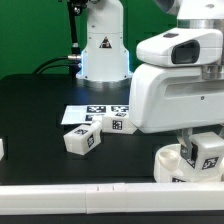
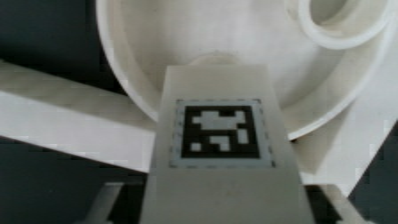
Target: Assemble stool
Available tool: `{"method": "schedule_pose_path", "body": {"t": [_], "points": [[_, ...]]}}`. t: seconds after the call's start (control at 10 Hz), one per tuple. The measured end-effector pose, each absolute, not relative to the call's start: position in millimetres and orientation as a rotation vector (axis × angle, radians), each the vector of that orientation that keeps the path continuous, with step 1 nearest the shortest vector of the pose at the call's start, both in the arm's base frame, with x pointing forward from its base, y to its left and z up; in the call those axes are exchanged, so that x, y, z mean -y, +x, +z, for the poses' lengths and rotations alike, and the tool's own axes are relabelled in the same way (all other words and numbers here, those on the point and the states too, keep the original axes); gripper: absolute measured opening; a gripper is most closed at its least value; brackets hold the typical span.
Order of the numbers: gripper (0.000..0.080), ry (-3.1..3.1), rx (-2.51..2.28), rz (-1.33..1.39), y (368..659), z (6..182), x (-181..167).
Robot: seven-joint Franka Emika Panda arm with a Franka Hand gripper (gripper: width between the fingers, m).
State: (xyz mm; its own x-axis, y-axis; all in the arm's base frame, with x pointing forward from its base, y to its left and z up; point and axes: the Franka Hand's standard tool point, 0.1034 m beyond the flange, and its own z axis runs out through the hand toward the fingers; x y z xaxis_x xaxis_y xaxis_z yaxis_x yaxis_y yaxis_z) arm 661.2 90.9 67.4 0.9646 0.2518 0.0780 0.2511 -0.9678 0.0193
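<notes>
At the exterior view's right, my gripper (image 1: 205, 157) is shut on a white block leg (image 1: 208, 150) with a black-and-white tag. It holds the leg against the round white seat (image 1: 168, 165), which lies on the black table. In the wrist view the tagged leg (image 2: 217, 135) runs out from between my fingers (image 2: 118, 203), and its far end meets the curved seat ring (image 2: 169, 40). Two more tagged legs (image 1: 82, 139) (image 1: 117, 123) lie loose near the table's middle.
The marker board (image 1: 92, 111) lies flat behind the loose legs. A long white border rail (image 1: 90, 191) runs along the front edge, and a rail (image 2: 54, 105) crosses the wrist view beside the seat. The arm's white base (image 1: 103, 50) stands at the back.
</notes>
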Motion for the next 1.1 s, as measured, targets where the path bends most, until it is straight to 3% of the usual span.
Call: {"method": "schedule_pose_path", "body": {"t": [0.2,0.5,0.7,1.1], "points": [[0.0335,3.139,-0.097,0.126,661,66.5,-90],[0.0335,3.074,0.760,0.141,658,64.9,-74],[0.0335,3.051,0.624,0.174,659,65.9,-79],[0.0337,2.772,1.423,0.198,648,64.4,-59]]}}
